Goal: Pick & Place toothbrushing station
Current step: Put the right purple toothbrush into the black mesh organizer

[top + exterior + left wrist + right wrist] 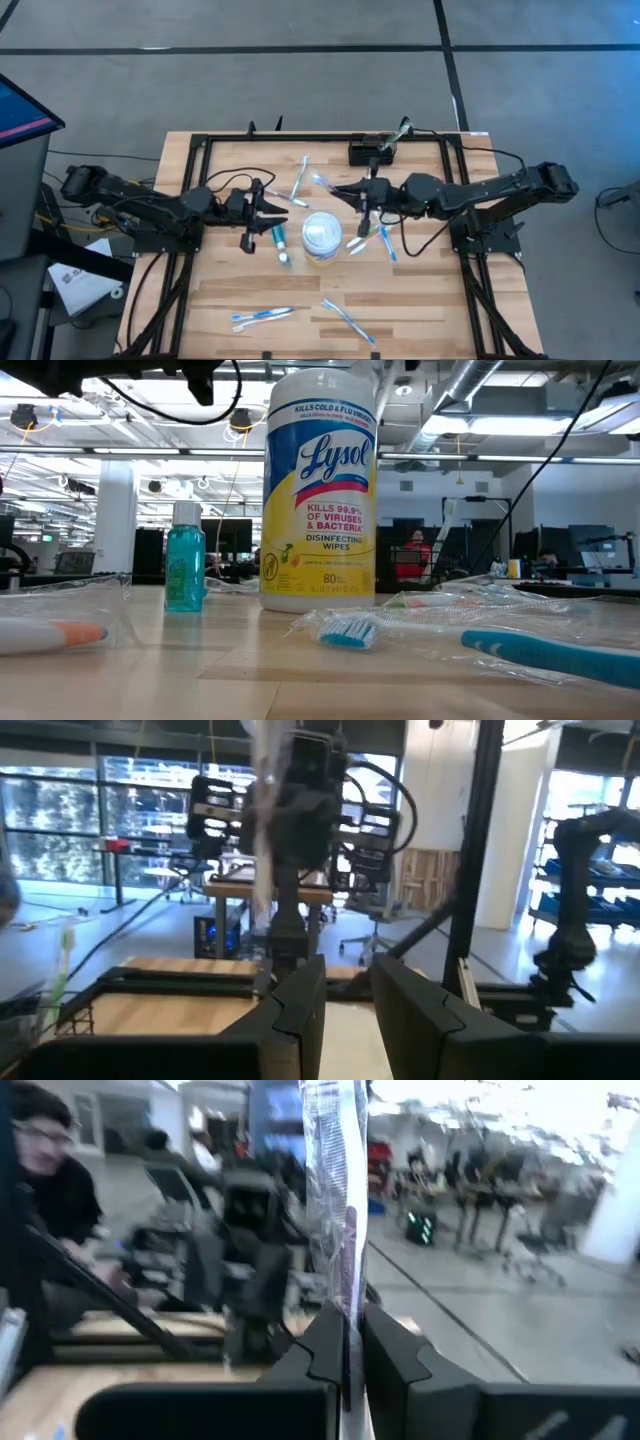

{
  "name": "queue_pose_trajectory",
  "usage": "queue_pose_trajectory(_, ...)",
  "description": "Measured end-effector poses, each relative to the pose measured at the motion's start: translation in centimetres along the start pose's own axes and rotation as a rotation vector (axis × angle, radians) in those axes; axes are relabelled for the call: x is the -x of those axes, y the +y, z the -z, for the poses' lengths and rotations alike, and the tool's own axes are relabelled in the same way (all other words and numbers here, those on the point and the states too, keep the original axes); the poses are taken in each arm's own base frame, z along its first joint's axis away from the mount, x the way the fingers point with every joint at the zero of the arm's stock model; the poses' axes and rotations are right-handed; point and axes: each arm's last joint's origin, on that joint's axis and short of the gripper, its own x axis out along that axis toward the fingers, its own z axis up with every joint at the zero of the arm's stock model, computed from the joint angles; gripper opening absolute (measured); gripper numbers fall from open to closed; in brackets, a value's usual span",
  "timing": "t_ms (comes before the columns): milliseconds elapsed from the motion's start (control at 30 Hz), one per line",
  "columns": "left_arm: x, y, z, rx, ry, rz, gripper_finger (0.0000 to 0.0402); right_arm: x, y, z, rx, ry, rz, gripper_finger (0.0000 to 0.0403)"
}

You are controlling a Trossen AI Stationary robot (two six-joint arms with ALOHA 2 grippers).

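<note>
Right gripper point(352, 1342) pinches a clear-wrapped toothbrush point(335, 1190); left gripper's point(345, 1005) half-parted fingers look empty.

Wooden table point(420, 300) — white tub point(322, 238), teal bottle point(279, 238), black rack point(369, 153), scattered wrapped toothbrushes point(262, 316).

A round white tub of Lysol wipes point(322, 236) stands upright near the middle of the wooden counter point(420, 300). Just beside it stands a small teal bottle point(185, 568) with a clear cap. Several wrapped toothbrushes lie around the tub; two are together near the front edge point(262, 317), and another one point(348, 320) is near them. In the low view, one blue toothbrush point(548, 652) lies in clear wrapping. A person point(45, 1170) is behind the counter.
</note>
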Motion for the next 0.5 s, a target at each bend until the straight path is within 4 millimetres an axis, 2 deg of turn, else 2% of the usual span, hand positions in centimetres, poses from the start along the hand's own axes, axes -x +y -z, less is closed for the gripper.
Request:
queue_pose_trajectory(267, -2.6, 0.3, 1.8, -0.05, -0.097, -0.014, 0.0081, 0.0, 0.1, -0.1, 0.0, -0.019, -0.039, 0.0011)
queue_pose_trajectory(500, -6.6, 1.3, 2.7, -0.063, -0.08, 0.021, 0.0081, 0.0, 0.2, -0.2, 0.001, -0.024, -0.045, 0.0011)
